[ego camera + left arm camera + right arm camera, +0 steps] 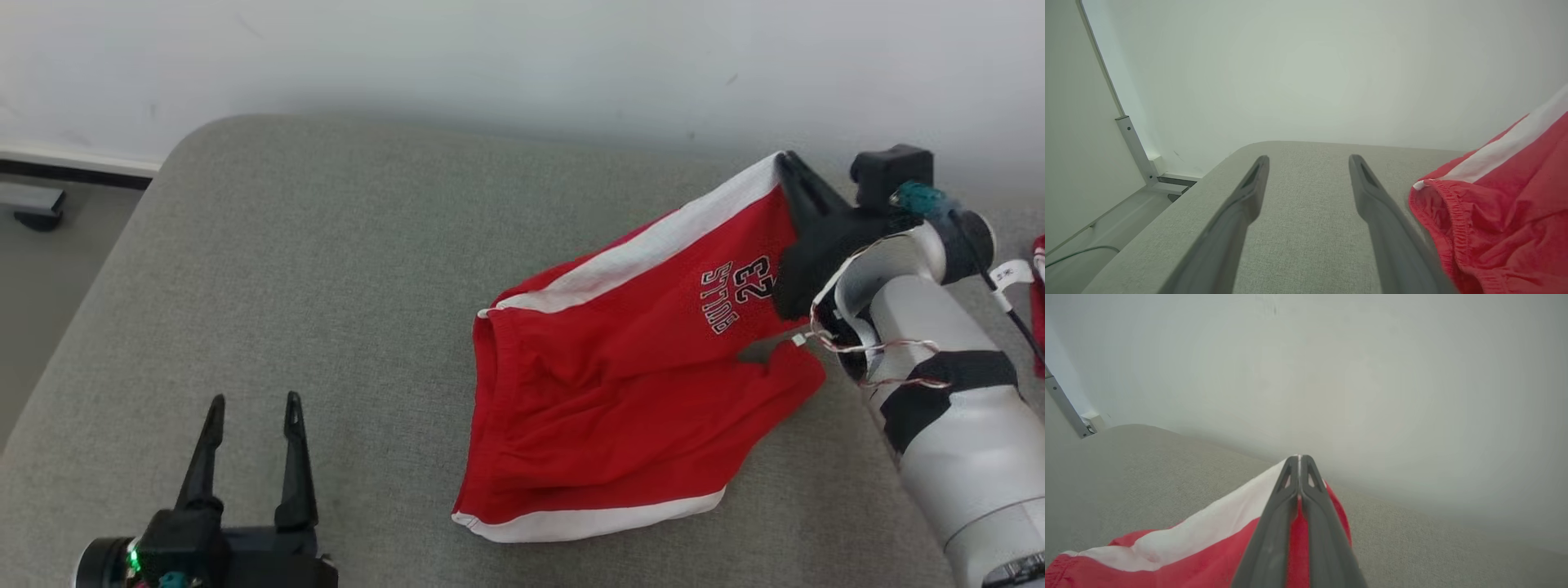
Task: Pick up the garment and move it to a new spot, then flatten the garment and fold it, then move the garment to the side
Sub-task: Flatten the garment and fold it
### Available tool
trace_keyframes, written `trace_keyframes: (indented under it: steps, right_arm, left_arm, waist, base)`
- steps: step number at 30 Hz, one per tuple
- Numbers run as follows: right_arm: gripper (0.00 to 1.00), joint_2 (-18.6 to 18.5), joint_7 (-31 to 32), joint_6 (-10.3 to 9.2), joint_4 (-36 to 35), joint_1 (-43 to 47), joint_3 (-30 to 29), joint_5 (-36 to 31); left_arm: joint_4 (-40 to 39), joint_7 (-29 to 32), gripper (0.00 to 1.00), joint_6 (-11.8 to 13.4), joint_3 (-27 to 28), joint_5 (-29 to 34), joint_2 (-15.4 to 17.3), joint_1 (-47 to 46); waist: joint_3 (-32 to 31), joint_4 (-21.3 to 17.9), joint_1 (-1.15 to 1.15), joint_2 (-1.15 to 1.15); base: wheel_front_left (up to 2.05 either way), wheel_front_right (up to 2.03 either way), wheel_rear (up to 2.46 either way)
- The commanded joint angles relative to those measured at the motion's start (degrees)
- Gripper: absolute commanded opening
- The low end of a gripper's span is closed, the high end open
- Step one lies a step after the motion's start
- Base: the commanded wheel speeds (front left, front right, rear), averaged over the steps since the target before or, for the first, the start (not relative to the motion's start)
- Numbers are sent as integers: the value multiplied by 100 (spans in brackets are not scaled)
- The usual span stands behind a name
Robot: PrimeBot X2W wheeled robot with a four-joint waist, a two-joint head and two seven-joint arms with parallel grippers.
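One far corner of the red shorts (620, 384), right on what seems a padded table (326, 245), sits clenched in our right tool (782, 159); left tool (254, 398) released. Limp, light cloth, we judge: grip hems.

The garment (620, 392) is soft red cloth, matt and wrinkled, with white bands. The padded surface (326, 269) under it is rough grey woven fabric. My fingers (1241, 220) look like dark matt plastic. My right forearm (955, 441) is smooth and glossy.
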Motion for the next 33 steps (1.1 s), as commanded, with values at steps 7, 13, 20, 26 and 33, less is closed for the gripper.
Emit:
trace_keyframes:
  steps: [7,13,20,26,33]
  right_arm:
    - [100,137,-435,-16,1056,-505,189,-39]
    - [100,127,-808,-16,1107,-356,485,384]
    - [100,-257,-935,-16,776,370,862,973]
    - [100,-366,-935,-16,529,1124,1064,1418]
    - [100,-225,-866,-16,503,1558,1184,1772]
  left_arm:
    - [72,-16,100,4,-143,-15,-38,-240]
    - [42,-15,100,16,41,73,-27,-71]
    - [-13,-16,100,-34,156,168,22,100]
    - [-55,-16,100,-62,197,192,19,119]
    - [-15,-16,100,-128,97,191,0,-12]
  waist:
    - [193,109,-1,-1]
    - [-20,-202,-1,-1]
    - [-225,-509,-1,-1]
    - [-204,-630,-1,-1]
    - [-89,-513,-1,-1]
  base:
    - [0,0,0]
    - [0,0,0]
    - [0,0,0]
    - [0,0,0]
    - [0,0,0]
